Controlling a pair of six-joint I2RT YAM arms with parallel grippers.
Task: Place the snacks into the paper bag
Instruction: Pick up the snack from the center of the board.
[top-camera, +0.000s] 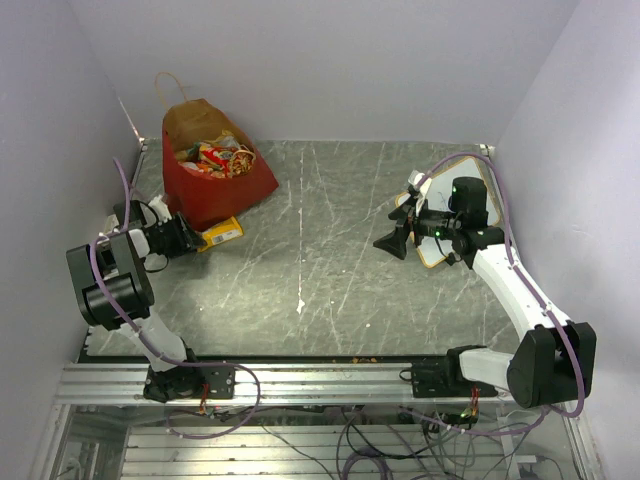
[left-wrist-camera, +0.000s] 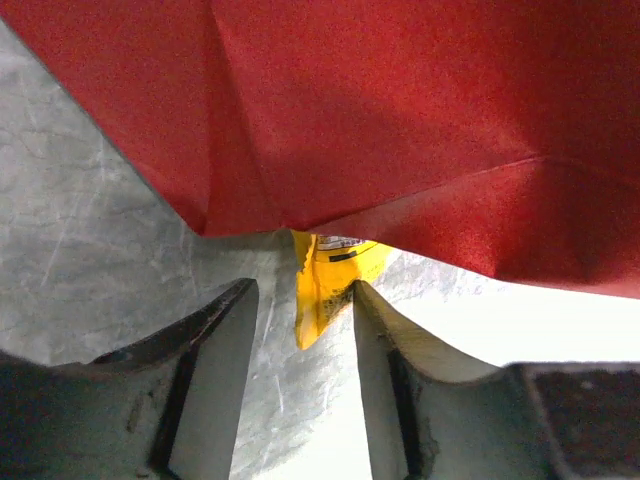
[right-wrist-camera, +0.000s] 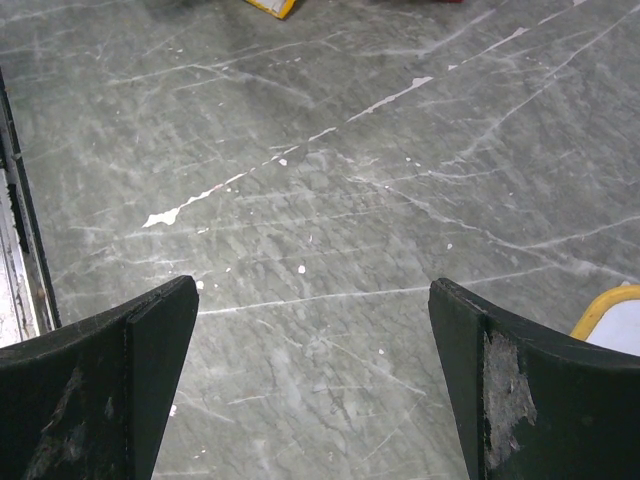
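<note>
Scene: two robot arms at a grey marbled counter (top-camera: 330, 250), seen from above and from each wrist
Paper bag: a red paper bag (top-camera: 215, 185) stands open at the far left of the counter, its handle loop up
Snacks already in: a jumble of bright snacks (top-camera: 215, 157) shows in the bag's mouth
Snack left out: one yellow packet (top-camera: 222, 234) lies flat on the counter, just beside the bag's near bottom corner
Left hand: the left hand (top-camera: 197, 238) sits low at the packet's near end; its fingers stand apart on either side of the packet's tip, released, with nothing clamped
Key relation: the packet lies straight ahead of the left hand, its long axis running away from the fingers toward the bag, and its far end is hidden by the bag's leaning red side only in the left wrist view
Right hand: the right hand (top-camera: 396, 235) hangs wide open and empty above bare counter, well apart from the packet, next to a white board (top-camera: 440, 255) with an orange edge
Nearer arm: the left, by far
Likely next step: pinch the packet's tip, draw it clear of the bag's side, lift it over the opening
</note>
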